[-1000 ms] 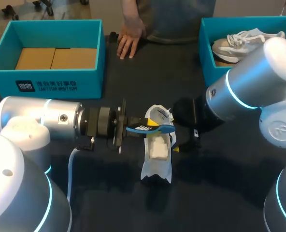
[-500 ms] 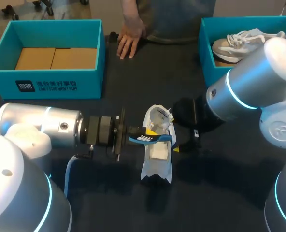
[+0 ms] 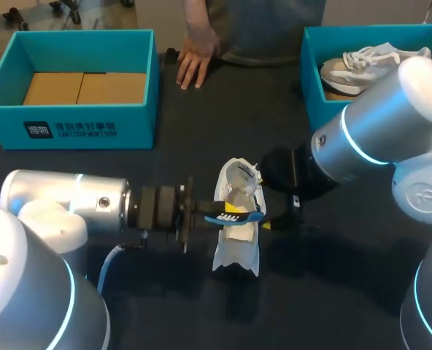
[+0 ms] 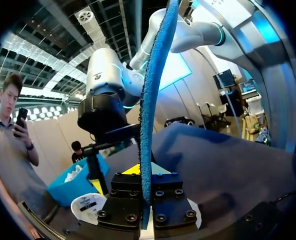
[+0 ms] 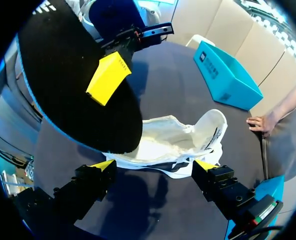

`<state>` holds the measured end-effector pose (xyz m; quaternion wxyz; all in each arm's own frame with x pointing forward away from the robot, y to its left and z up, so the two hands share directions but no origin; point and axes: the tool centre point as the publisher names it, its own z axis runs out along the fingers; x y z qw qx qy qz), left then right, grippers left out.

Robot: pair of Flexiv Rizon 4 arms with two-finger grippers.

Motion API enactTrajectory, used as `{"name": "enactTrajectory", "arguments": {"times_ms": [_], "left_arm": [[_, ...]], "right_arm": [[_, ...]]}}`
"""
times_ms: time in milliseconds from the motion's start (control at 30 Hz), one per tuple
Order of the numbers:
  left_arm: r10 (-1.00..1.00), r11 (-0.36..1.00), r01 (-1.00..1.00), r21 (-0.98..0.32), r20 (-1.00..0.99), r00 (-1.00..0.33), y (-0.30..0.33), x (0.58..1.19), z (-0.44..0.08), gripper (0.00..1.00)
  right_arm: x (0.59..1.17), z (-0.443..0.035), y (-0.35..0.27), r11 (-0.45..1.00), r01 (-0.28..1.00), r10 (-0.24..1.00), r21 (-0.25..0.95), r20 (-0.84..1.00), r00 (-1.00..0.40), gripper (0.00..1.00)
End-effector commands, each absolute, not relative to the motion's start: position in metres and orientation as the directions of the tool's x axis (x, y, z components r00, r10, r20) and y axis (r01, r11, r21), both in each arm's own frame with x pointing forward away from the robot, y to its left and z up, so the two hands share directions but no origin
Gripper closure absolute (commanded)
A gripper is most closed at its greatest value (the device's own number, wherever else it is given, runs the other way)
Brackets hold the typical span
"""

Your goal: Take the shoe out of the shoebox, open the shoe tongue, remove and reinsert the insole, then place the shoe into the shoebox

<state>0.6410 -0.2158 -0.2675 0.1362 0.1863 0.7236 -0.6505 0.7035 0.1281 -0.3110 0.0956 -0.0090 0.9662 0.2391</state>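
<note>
A white shoe (image 3: 237,246) lies on the dark table, its opening facing up. My left gripper (image 3: 228,211) is shut on a blue insole (image 3: 244,215) and holds it on edge just above the shoe's opening. In the left wrist view the insole (image 4: 155,90) stands edge-on between the closed fingers. My right gripper (image 3: 271,219) sits open at the shoe's right side. In the right wrist view its yellow-tipped fingers (image 5: 104,165) stand apart beside the shoe (image 5: 174,143), touching nothing, and the insole's black top face hangs over it.
An empty teal shoebox (image 3: 70,120) stands at the back left. A second teal box (image 3: 314,95) at the back right holds another shoe (image 3: 355,64). A person's hand (image 3: 194,62) rests on the table's far edge between the boxes.
My left gripper has carried the insole lower, close over the shoe's opening. The right arm and the shoe have kept still.
</note>
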Motion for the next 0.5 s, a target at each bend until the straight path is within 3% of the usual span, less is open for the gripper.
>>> {"name": "enactTrajectory", "arguments": {"times_ms": [33,500], "left_arm": [[0.087,0.085,0.448,-0.890,-0.442,-0.893,-0.221,0.641,-0.273,1.00],[0.064,0.102,0.441,-0.892,-0.437,-0.897,-0.235,0.648,-0.284,1.00]], "right_arm": [[0.703,-0.312,0.129,0.886,-0.062,0.030,0.460,-0.190,-0.981,0.00],[0.703,-0.312,0.129,0.886,-0.062,0.030,0.460,-0.190,-0.981,0.00]]}}
